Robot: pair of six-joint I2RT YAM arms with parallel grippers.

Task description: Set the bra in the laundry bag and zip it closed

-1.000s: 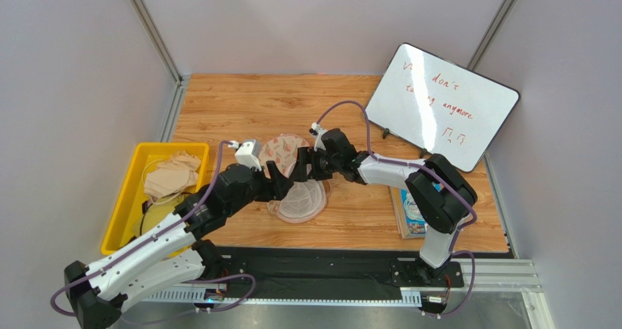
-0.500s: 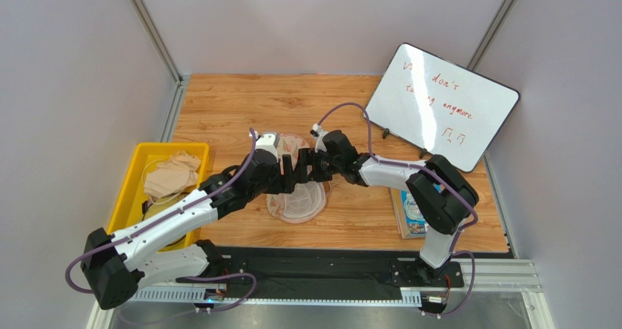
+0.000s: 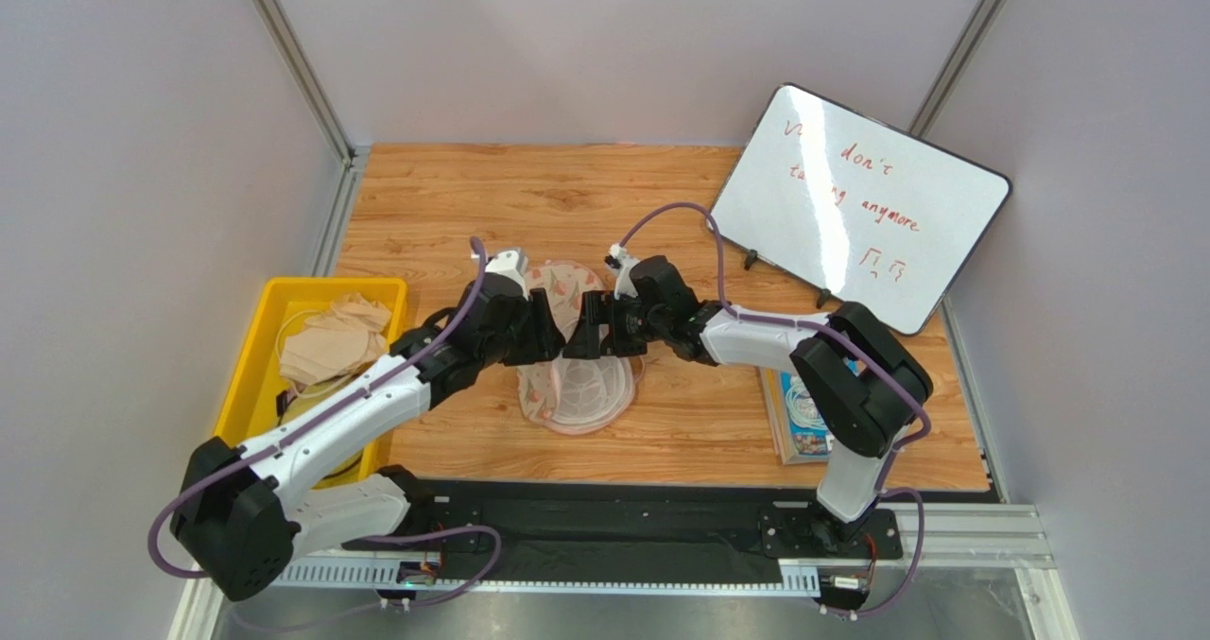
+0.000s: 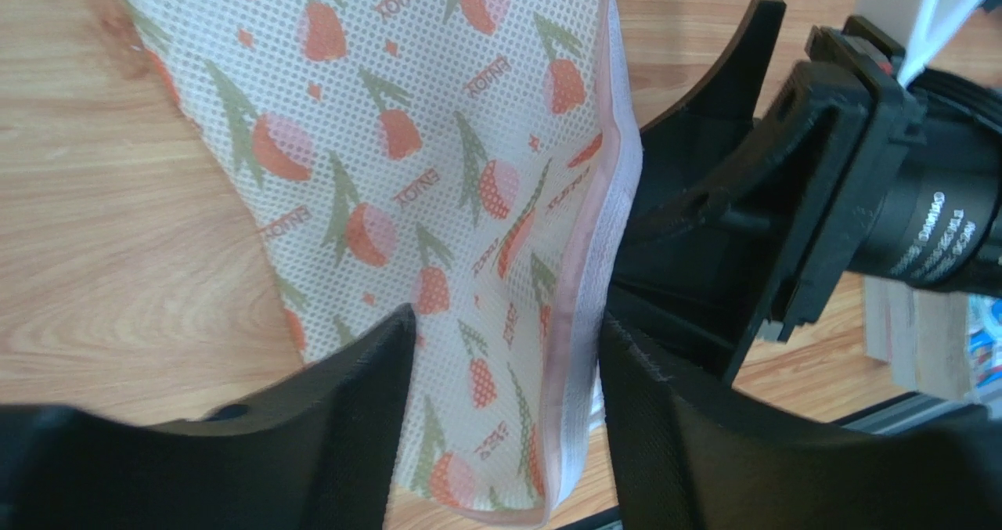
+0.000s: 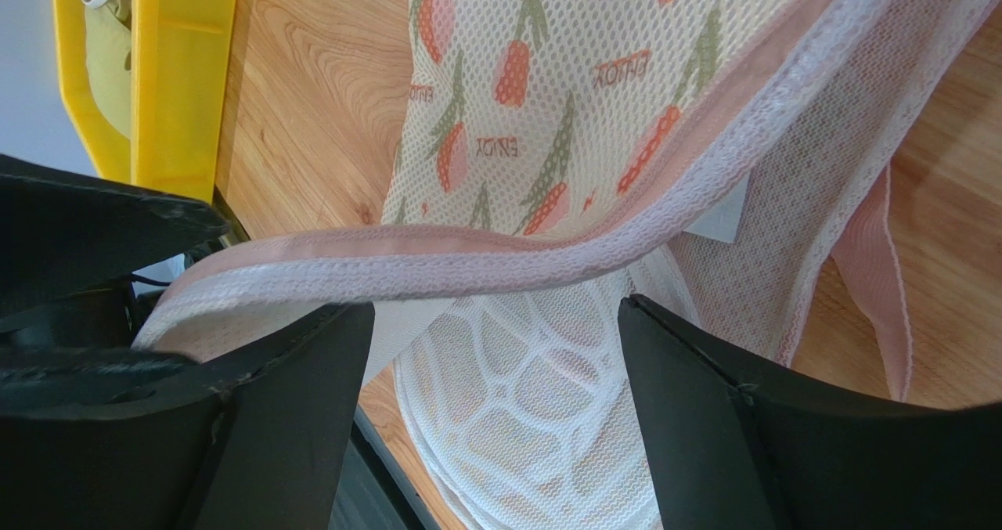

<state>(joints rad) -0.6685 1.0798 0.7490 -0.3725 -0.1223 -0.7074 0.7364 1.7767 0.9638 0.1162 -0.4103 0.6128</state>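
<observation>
The laundry bag [image 3: 575, 357] lies open at the table's middle, its printed flap [image 3: 564, 289] raised behind the white mesh dome [image 3: 575, 392]. My left gripper [image 3: 551, 331] is open, with the printed flap [image 4: 388, 178] and its pink trim [image 4: 588, 260] between the fingers [image 4: 341, 424]. My right gripper [image 3: 594, 325] faces it from the right and is open. In the right wrist view the pink trim [image 5: 494, 254] runs across above the fingertips [image 5: 717, 401] and the mesh dome [image 5: 553, 401] lies below. The bra does not show plainly; only a faint pink tint shows through the dome.
A yellow bin [image 3: 242, 385] with pale beige garments [image 3: 334, 342] stands at the left and shows in the right wrist view [image 5: 176, 72]. A whiteboard [image 3: 859, 201] leans at the back right. A booklet [image 3: 798, 416] lies by the right arm's base.
My left arm has reached forward and down to the raised flap, its gripper now close against the right gripper. The right arm has hardly moved.
</observation>
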